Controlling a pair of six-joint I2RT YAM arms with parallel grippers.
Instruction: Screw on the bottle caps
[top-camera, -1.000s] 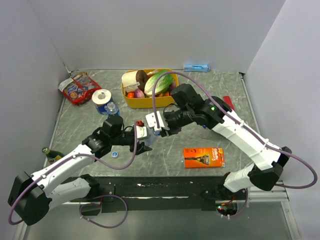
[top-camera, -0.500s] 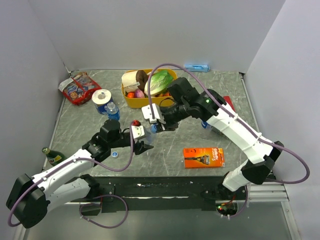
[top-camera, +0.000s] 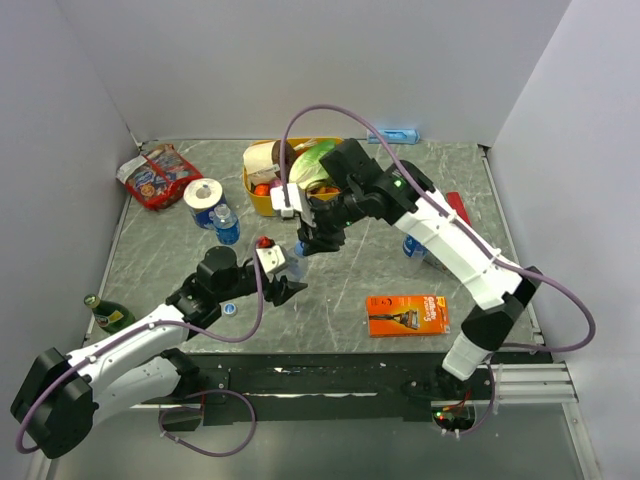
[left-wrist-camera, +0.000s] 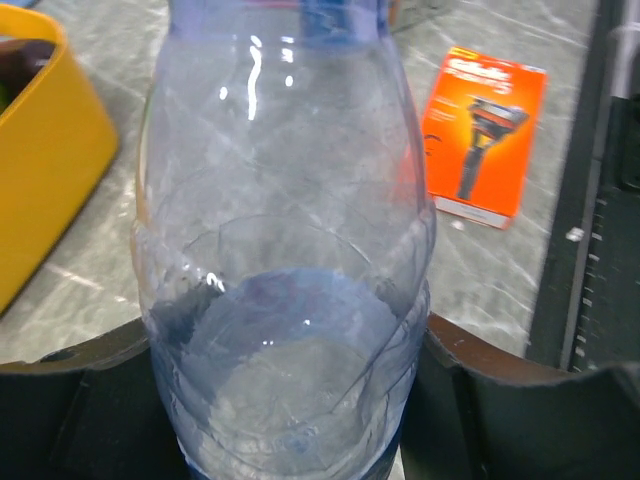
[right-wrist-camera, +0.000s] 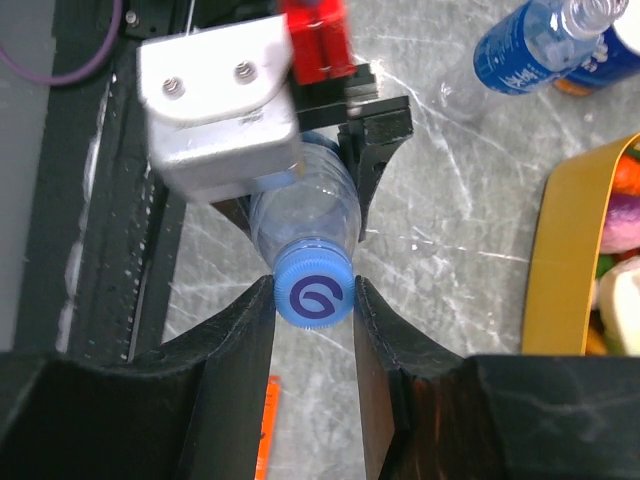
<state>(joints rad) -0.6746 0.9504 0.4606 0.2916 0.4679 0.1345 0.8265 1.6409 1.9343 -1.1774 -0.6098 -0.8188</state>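
Observation:
A small clear bottle (top-camera: 297, 264) is held upright above the table's middle. My left gripper (top-camera: 286, 288) is shut on its lower body; in the left wrist view the bottle (left-wrist-camera: 285, 230) fills the frame between the black fingers (left-wrist-camera: 500, 410). My right gripper (right-wrist-camera: 312, 300) comes down from above and is shut on the blue cap (right-wrist-camera: 312, 296) sitting on the bottle's neck (right-wrist-camera: 305, 215). A second bottle (top-camera: 226, 225) stands by the tape roll. A third (top-camera: 414, 248) stands behind the right arm. One loose blue cap (top-camera: 231, 308) lies near the left arm.
A yellow bin (top-camera: 262, 203) of toy food stands behind the bottle. An orange razor pack (top-camera: 405, 313) lies front right. A tape roll (top-camera: 204, 194), a snack bag (top-camera: 155, 178), a green glass bottle (top-camera: 108, 314) and a blue packet (top-camera: 392, 135) sit around the edges.
My right wrist has turned around the cap; its white camera mount swung up and left. The left arm, holding the bottle, shifted slightly.

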